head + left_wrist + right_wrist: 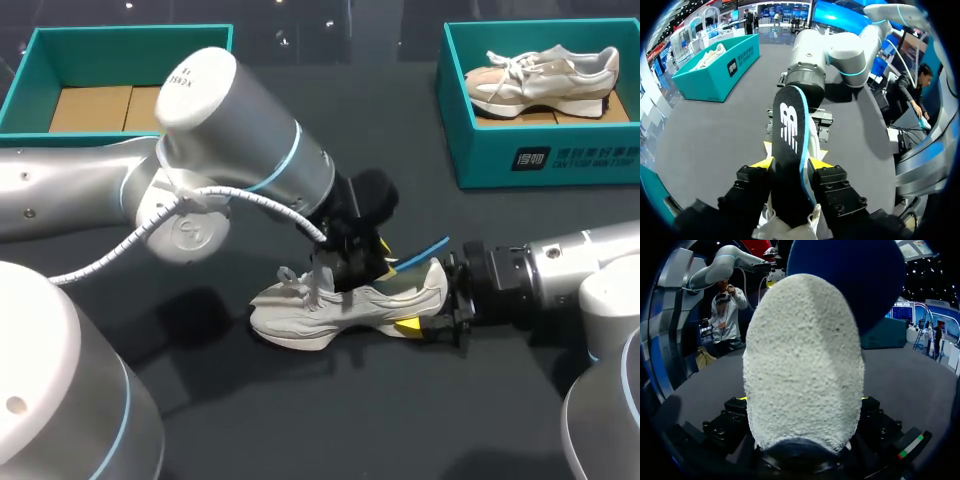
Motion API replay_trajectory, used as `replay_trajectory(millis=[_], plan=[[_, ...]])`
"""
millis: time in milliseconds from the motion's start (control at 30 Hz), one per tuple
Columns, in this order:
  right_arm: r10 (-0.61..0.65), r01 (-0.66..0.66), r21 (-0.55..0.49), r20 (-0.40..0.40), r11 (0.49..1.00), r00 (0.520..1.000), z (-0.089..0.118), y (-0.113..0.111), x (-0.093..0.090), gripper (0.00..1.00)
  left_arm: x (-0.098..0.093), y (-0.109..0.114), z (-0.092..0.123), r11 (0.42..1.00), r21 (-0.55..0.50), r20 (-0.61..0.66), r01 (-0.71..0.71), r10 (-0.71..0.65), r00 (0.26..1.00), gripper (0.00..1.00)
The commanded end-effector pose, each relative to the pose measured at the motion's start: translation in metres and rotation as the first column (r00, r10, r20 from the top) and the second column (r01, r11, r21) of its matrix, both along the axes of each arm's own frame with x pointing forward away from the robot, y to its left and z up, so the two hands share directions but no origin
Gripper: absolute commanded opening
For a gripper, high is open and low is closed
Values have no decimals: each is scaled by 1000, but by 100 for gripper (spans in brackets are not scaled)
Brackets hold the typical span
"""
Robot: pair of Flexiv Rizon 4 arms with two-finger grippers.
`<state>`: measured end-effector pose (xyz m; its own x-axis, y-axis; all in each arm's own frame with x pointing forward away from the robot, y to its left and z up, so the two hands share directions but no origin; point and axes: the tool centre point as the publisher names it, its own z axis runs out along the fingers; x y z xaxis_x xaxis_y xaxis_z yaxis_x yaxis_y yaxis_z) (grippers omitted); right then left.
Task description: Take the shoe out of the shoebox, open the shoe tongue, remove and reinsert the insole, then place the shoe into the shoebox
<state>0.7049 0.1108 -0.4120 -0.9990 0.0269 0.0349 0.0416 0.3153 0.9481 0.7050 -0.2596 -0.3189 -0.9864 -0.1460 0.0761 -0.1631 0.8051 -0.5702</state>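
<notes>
Head view, left claw [368,262] gripping insole [425,250], right claw [432,306] clamping shoe [320,312]

You have overhead light on the dark table [260,420] in the head view, with strong glare on the left arm [200,90] and a soft shadow pooled beside the shoe [330,310]. In the left wrist view the tabletop looks paler, and the right arm [840,55] throws a shadow beneath itself. In the right wrist view the shoe's heel is unevenly lit, with deep shade below it.
</notes>
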Motion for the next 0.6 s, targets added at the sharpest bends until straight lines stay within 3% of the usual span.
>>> replay_trajectory(millis=[33,300,600], plan=[[-1,1,-5,0,1000,1000,1,2,-1,0,-8,1,-3,1000,-13,31,-1,1,1000,42],[-1,1,-5,0,1000,1000,1,2,-1,0,-15,-8,-8,1000,-24,110,3,0,994,44],[-1,1,-5,0,1000,1000,1,2,-1,0,-9,-21,-19,999,-24,176,-41,45,983,41]])
